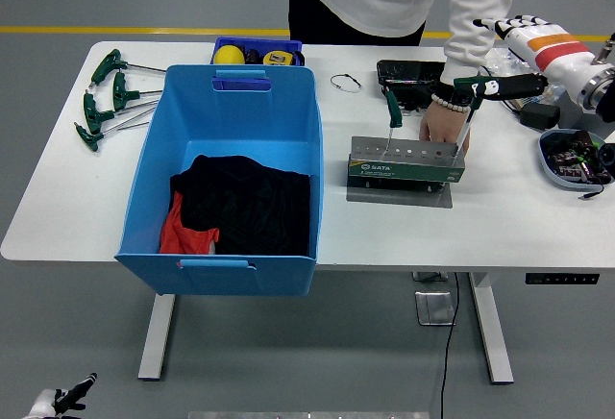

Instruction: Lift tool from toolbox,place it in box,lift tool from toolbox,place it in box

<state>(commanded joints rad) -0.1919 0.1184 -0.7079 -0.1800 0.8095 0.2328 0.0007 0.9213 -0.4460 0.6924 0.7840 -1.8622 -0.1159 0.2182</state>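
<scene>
A grey and green tool holder stands right of the table's middle. Two green T-handle tools are upright in it: a short one on the left and a taller one at the right end. My right hand, white with an orange band, reaches in from the upper right. It is open, with the thumb lying along the taller tool's handle and the fingers spread above. A person's hand rests behind the holder. The blue box sits on the left, with black and red cloth inside. My left hand hangs at the bottom left corner.
Several green T-handle tools lie on the table left of the box. A blue tray with a yellow ball and a tape measure sits behind it. A black case, a grey block and a parts dish crowd the right.
</scene>
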